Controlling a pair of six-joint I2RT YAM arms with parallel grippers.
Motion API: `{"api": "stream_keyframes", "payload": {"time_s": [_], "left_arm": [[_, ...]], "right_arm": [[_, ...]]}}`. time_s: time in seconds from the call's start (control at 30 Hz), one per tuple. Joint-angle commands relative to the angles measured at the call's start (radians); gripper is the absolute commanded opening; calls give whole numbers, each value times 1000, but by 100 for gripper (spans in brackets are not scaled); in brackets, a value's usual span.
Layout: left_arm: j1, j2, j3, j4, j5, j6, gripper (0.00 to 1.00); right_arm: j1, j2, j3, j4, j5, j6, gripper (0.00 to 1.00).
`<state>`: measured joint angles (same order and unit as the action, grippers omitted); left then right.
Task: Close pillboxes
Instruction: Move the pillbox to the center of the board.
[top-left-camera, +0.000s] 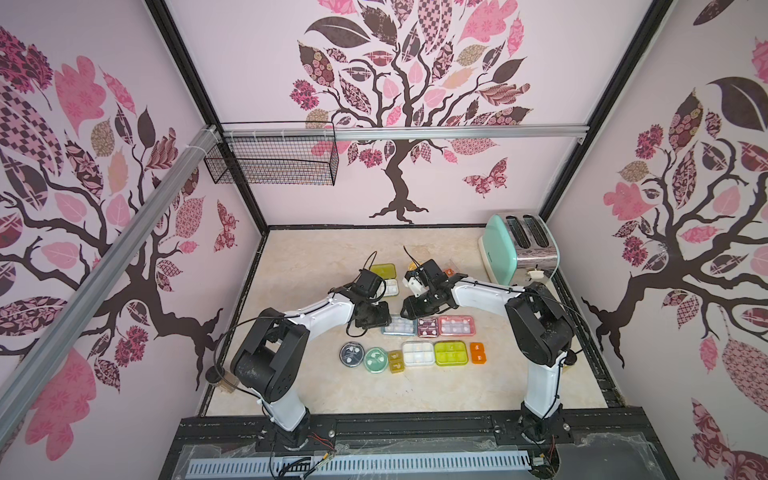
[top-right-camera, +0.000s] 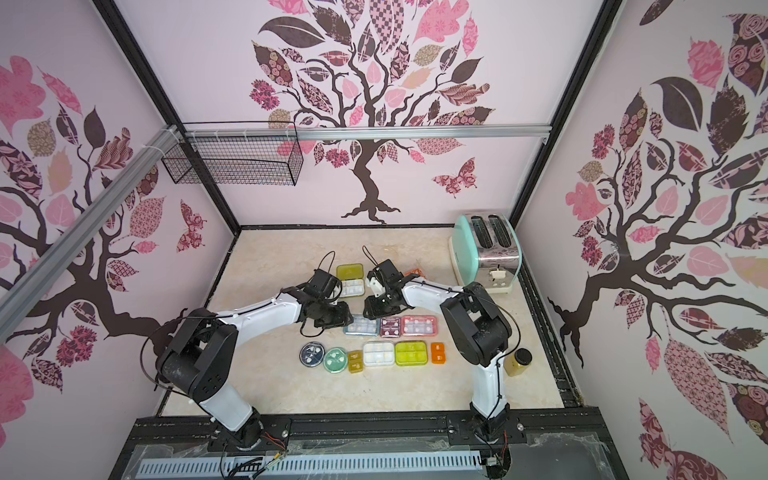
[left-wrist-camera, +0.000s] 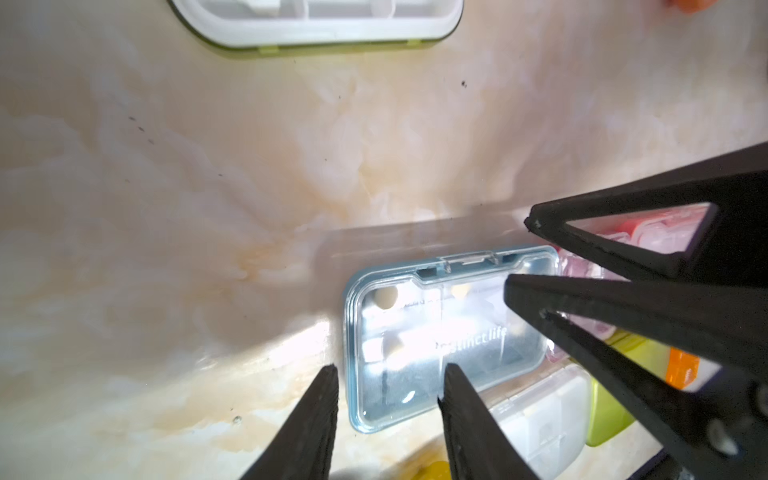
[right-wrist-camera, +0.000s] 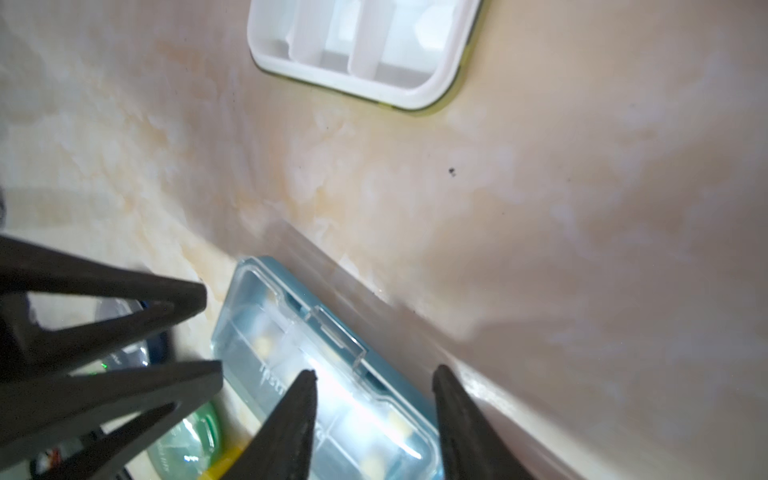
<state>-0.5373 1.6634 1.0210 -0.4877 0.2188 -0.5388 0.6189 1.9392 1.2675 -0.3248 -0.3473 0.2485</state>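
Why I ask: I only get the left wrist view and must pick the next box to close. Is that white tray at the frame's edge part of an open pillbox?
Observer: Yes. In both top views the open lime pillbox has its lid swung back behind its tray.
Operator: Are the right jaws holding anything?
Observer: No. The right wrist view shows the right jaws standing apart above the blue pillbox, gripping nothing.

At least ten pillboxes (top-left-camera: 456, 353), one toaster (top-left-camera: 500, 245), one basket (top-left-camera: 274, 160).
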Motion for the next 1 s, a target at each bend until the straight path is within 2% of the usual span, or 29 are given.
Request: {"api": "stream_keyframes", "payload": {"time_s": [0.0,0.13,0.37,0.6,0.97], "left_arm": [[29,-35,89,-67,-58,56,44],[97,-20,148,-60,-45,75,47],[186,111,229,-19,-35,93,49],[204,262,368,-72,-98,158,44],[204,384,442,-117,-113,199,38]], "right_arm": [[-6,-22,59,-21,53,-6,60],[-17,-12,124,-25,97,-8,64],[-31,46,265,-9,111,-34,60],[-35,100,401,-80,100,-75,57],[-36,49,402,-128,101,-96,57]]}}
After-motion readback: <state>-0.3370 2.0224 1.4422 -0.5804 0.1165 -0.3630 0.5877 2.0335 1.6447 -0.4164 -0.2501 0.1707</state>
